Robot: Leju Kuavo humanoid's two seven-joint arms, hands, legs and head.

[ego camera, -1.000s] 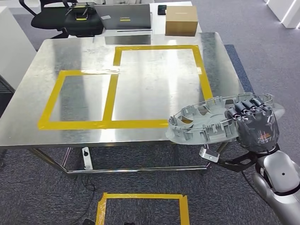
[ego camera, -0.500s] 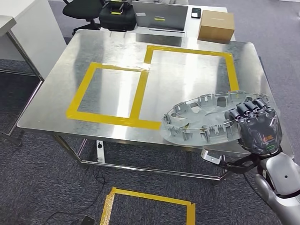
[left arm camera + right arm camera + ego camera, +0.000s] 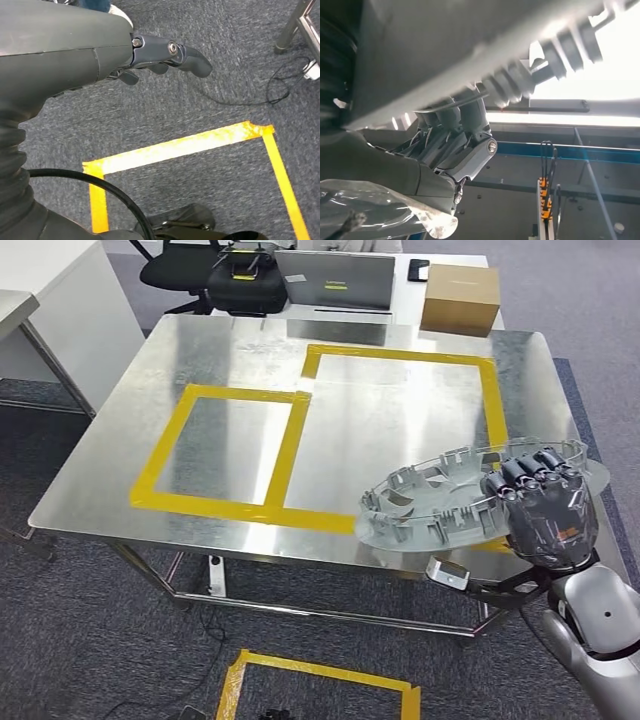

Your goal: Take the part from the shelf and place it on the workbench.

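The right robot hand (image 3: 549,510) grasps the grey ribbed part (image 3: 445,502) by its rim, holding it roughly level above the near right corner of the steel surface (image 3: 113,455) with its 2 yellow-taped rectangles, while the left robot hand (image 3: 166,55) hangs released above the carpet.

The part (image 3: 445,502) is a flat-ish grey plastic oval ring with loads of little clips and ribs around its rim. The right hand (image 3: 549,512) grips its one end, holding it roughly level over the near right corner of the tabletop (image 3: 226,350).
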